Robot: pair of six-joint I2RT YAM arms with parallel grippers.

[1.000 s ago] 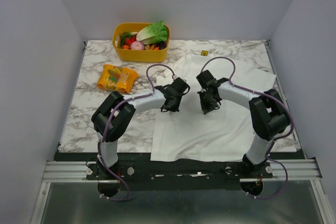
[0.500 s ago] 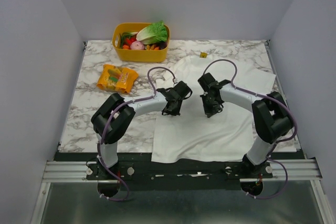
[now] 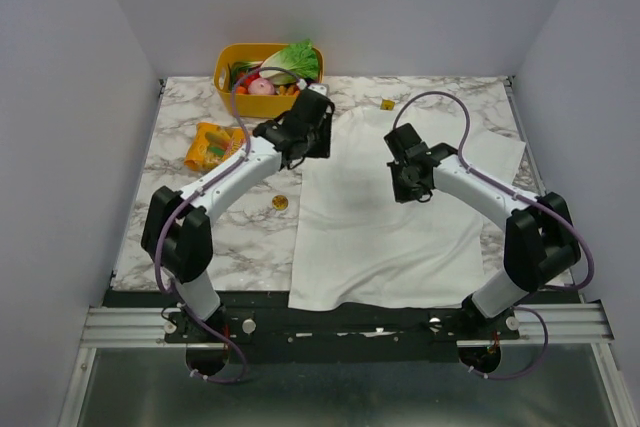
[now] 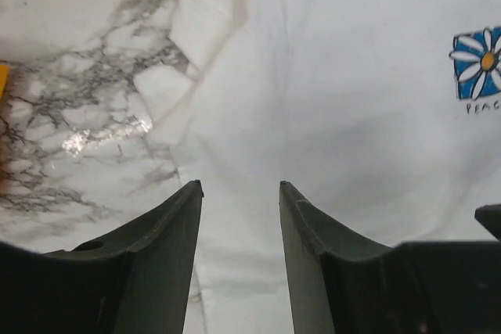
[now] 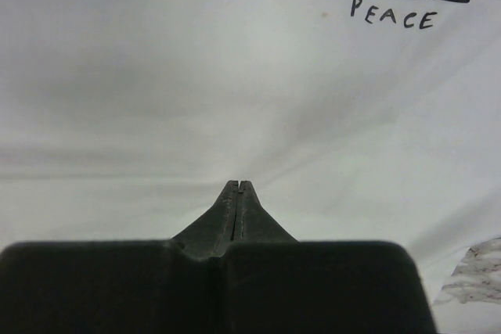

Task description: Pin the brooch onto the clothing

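The clothing, a white T-shirt [image 3: 380, 237], lies flat on the marble table [image 3: 200, 217], its blue flower print [image 4: 477, 64] lettered "PEACE" [image 5: 394, 15]. The brooch [image 3: 280, 203], a tiny gold disc, rests on the marble just left of the shirt's edge, apart from both grippers. My left gripper [image 3: 312, 142] hovers over the shirt's far left part near the sleeve [image 4: 200, 33], open and empty [image 4: 239, 185]. My right gripper [image 3: 408, 187] is over the chest area, shut with nothing between its fingertips [image 5: 237, 185].
A yellow basket [image 3: 232, 99] of toy vegetables stands at the far left corner. An orange snack packet [image 3: 208, 147] lies on the marble beside my left forearm. A small yellow tag [image 3: 387, 104] sits at the shirt's far edge. Grey walls close in three sides.
My left arm has swung away and to the left, from the shirt's middle to its far left part, and its jaws have opened. The brooch now shows on the marble. The right gripper moved slightly farther back.
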